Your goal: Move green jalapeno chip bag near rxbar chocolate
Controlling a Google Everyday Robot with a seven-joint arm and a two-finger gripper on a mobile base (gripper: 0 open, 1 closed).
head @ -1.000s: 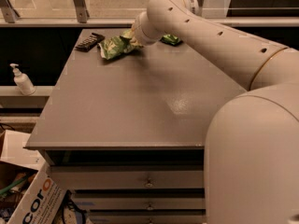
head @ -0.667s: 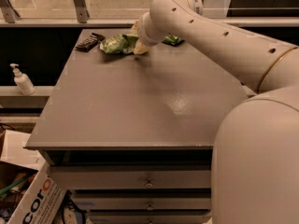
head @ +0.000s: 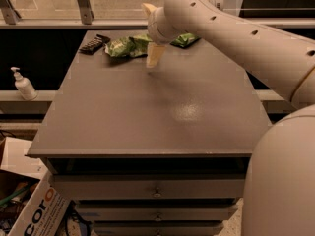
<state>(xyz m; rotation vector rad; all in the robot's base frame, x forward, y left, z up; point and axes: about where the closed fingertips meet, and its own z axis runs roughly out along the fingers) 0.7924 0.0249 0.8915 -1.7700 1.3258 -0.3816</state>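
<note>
Cardboard box (head: 34, 211) with black letters is seen at the lower left, on the floor beside grey drawers (head: 156, 192). Over the drawers a grey table (head: 162, 107) is placed, and its front and middle part carries nothing. A white pump bottle (head: 21, 83) is set on a ledge to the left of the table. The big pale arm (head: 256, 38) is stretched from the right side to the far edge of the table. There the gripper (head: 148, 36) is held above the table top, just to the right of the green jalapeno chip bag (head: 125, 46). Its two cream fingers (head: 154, 55) are spread well apart, one pointed down and one up, and nothing is gripped between them. The chip bag is laid flat near the far left corner. The rxbar chocolate (head: 94, 44) is found just beside it on the left. A second green bag (head: 185, 39) is partly hidden behind the arm. A glass railing (head: 83, 4) is seen behind the table.
</note>
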